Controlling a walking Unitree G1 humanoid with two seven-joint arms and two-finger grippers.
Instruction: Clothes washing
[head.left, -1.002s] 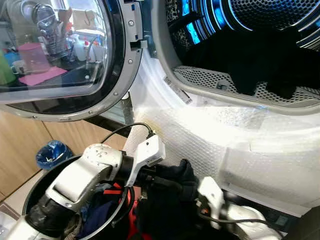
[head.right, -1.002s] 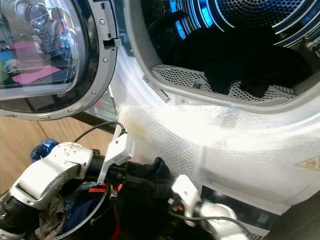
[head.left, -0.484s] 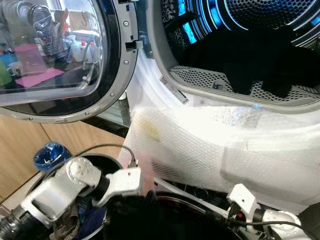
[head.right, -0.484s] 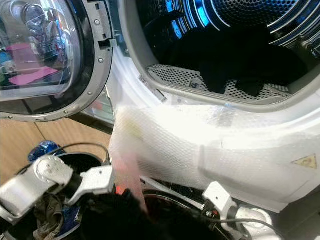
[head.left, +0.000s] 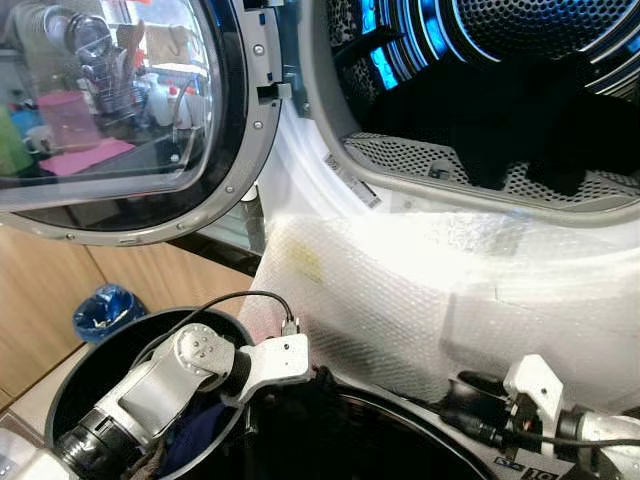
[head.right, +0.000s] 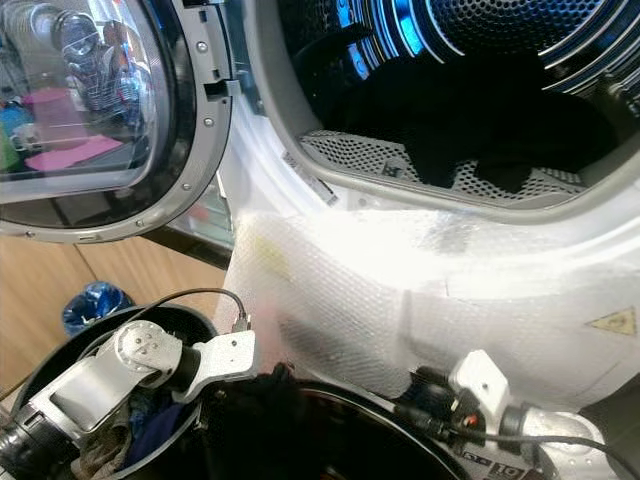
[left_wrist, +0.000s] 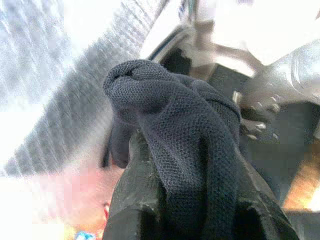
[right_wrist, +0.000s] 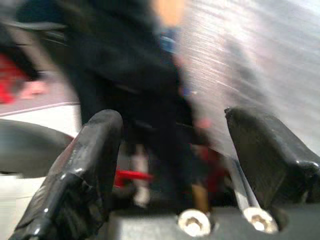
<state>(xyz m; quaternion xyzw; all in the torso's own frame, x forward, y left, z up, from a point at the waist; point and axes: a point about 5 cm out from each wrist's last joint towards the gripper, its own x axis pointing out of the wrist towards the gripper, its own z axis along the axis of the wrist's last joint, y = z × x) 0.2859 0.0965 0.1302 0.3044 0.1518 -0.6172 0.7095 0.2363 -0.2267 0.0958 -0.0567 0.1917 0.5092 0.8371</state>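
A dark knit garment (left_wrist: 170, 115) is draped over my left gripper (left_wrist: 175, 165), which is shut on it. In the eye views that left gripper (head.left: 312, 383) sits low at the rim of the black laundry basket (head.left: 70, 375), with the dark garment (head.left: 300, 435) bunched beneath it. My right gripper (head.left: 455, 398) hangs open to the right, in front of the washer's lower panel, apart from the garment. Its fingers (right_wrist: 95, 145) have nothing between them. Above, the washer drum (head.left: 480, 60) stands open with dark clothes (head.left: 520, 125) lying inside.
The round glass washer door (head.left: 120, 110) is swung open on the left. Bubble wrap (head.left: 420, 290) covers the machine's white front below the drum opening. A blue bag (head.left: 103, 310) lies on the floor by the wooden cabinet (head.left: 40, 300). More clothes (head.right: 150, 440) fill the basket.
My left arm has dropped from a raised hold to the basket rim, still gripping the dark garment. My right gripper has pulled away to the right and let go of the garment.
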